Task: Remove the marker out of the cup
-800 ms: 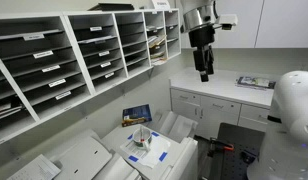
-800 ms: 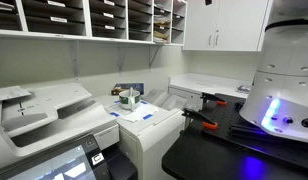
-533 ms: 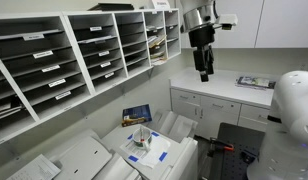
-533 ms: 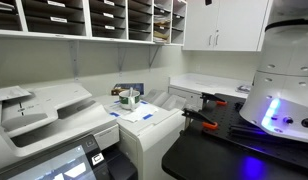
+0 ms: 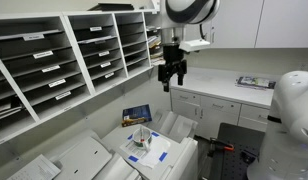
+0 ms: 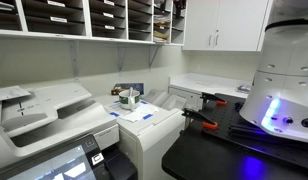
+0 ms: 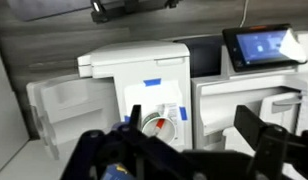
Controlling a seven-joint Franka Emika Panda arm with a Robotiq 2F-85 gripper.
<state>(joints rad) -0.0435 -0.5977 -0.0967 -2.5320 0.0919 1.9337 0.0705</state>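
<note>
Your tool [image 5: 171,84] hangs in open air with its jaws spread wide and nothing between them; the wrist view shows the two dark fingers [image 7: 262,140] far apart at the bottom of the picture, gripping nothing. In an exterior view it sits high, in front of the end of the pigeonhole shelves [image 5: 84,50], well above and well apart from everything you need to reach.

Looking down past the tool [image 7: 179,150] in the wrist view, you see the cup [image 7: 159,125] from above as a small round rim with some red inside it, between the fingers. In both exterior views the cup [image 5: 142,135] [image 6: 127,99] stands upright on the bench [image 5: 146,148], the flat white top of an office machine, with the marker [image 5: 140,129] in it, leaning and poking above the rim. Blue tape patches [image 5: 160,155] lie flat on the bench just beside the cup. A blue booklet [image 5: 137,115] stands near the cup on its far side. Beyond, a white counter [image 5: 219,90] runs along the wall over cabinet doors
</note>
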